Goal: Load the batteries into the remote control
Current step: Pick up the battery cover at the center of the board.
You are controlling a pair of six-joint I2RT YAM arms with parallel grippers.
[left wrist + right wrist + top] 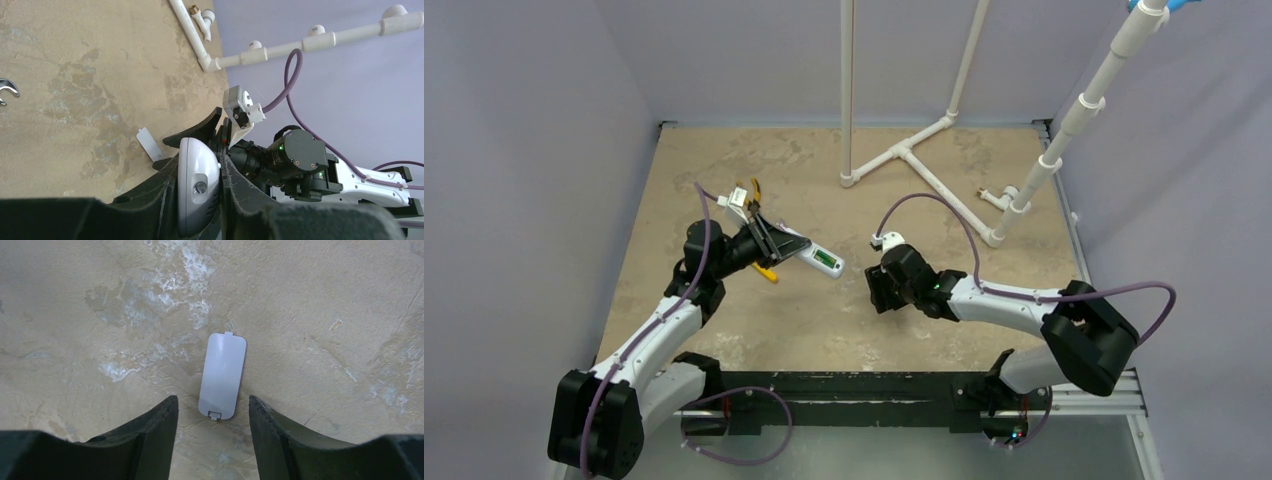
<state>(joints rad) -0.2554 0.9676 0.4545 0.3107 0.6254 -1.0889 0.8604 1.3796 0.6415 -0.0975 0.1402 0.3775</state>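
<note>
1. My left gripper (pixel 790 246) clamps the slim white rectangular plastic remote control (pixel 823 261) by one end, left of centre in the top view.
2. The jaws of my right gripper (pixel 212 402) stand wide, framing the near end of a thin white rounded plastic cover (pixel 222 372) lying flat on the tan table (pixel 325 315), at the centre of the wrist view.
</note>
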